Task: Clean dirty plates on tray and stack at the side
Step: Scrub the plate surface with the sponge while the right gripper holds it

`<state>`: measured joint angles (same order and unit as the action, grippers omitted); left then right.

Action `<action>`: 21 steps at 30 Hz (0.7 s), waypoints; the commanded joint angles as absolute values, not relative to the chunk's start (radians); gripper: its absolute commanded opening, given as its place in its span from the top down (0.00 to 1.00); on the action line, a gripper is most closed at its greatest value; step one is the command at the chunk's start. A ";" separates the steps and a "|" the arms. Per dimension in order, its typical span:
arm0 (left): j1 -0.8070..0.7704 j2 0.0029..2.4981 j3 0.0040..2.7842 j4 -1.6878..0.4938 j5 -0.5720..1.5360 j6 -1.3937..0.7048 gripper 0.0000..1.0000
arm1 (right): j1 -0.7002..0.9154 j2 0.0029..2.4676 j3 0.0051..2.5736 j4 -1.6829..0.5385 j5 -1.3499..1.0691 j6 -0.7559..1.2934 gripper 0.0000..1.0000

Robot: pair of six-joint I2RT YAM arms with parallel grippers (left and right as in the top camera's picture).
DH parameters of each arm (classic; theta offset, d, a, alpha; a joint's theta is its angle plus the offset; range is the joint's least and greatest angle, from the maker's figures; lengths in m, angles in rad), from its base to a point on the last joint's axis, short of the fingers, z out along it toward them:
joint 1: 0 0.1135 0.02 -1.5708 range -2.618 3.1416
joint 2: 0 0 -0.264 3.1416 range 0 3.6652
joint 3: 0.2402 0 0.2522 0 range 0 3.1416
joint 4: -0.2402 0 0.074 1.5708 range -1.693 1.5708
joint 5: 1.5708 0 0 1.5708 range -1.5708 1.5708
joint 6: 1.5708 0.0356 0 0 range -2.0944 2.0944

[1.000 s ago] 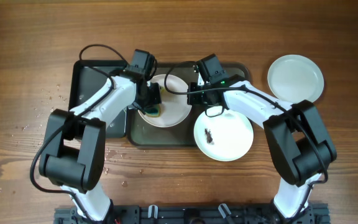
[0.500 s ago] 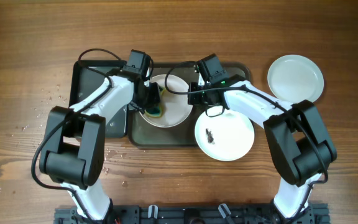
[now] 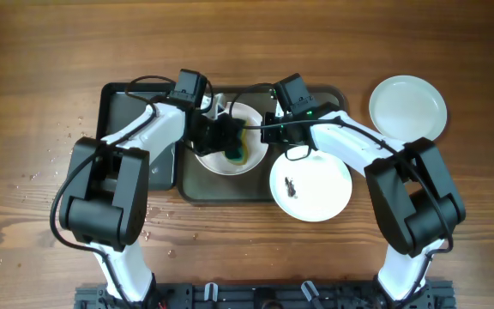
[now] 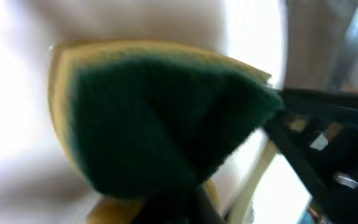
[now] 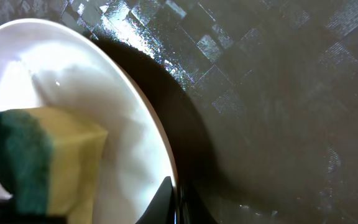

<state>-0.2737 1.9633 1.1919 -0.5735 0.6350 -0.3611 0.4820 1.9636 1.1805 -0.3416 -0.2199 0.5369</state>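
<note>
Sponge (image 3: 240, 150) has moved: a second ago it was on the near-left part of the first plate (image 3: 214, 161), now it's over on the plate's right half, and the left pincer (image 3: 227, 137) has moved across with it. That pincer is clamped shut on the sponge. In the left wrist view the green scouring face fills most of the shot with the yellow foam showing around it, and everything's pretty blurry.

First plate sits on the tray (image 3: 230, 187), toward its far side, roughly in the middle of the counter (image 3: 41, 51). Right pincer (image 3: 268, 130) is pinched shut on that plate's right rim. The right wrist view shows the white rim running into the fingertips at the bottom, with the sponge lying on the white inside.

Second plate (image 3: 320, 193) has a small black smear (image 3: 290, 184) on it and hangs over the tray's near-right corner, partly on the tray and partly past its edge. Third plate (image 3: 407, 106) sits off the tray on the bare counter, toward the far-right side, well apart from the other two.

Black tray (image 3: 127, 107) is just beside the big tray's left edge, with the left arm reaching over it.
</note>
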 commanded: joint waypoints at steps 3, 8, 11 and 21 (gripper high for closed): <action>-0.270 1.809 1.271 -0.583 0.624 -0.345 0.96 | 0.487 1.976 1.170 -0.332 -0.221 0.541 0.96; -0.270 1.714 1.270 -0.638 0.357 -0.345 0.96 | 0.487 1.976 1.170 -0.329 -0.221 0.541 0.96; -0.271 1.718 1.270 -0.683 0.258 -0.345 0.96 | 0.487 1.976 1.170 -0.326 -0.222 0.542 0.95; -0.276 1.826 1.193 -0.626 0.194 -0.345 0.96 | 0.487 1.976 1.170 -0.326 -0.222 0.542 0.96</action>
<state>-0.2737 1.7748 1.2327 -0.6571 0.2619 -0.3569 0.4831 1.9636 1.1805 -0.3317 -0.2199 0.5373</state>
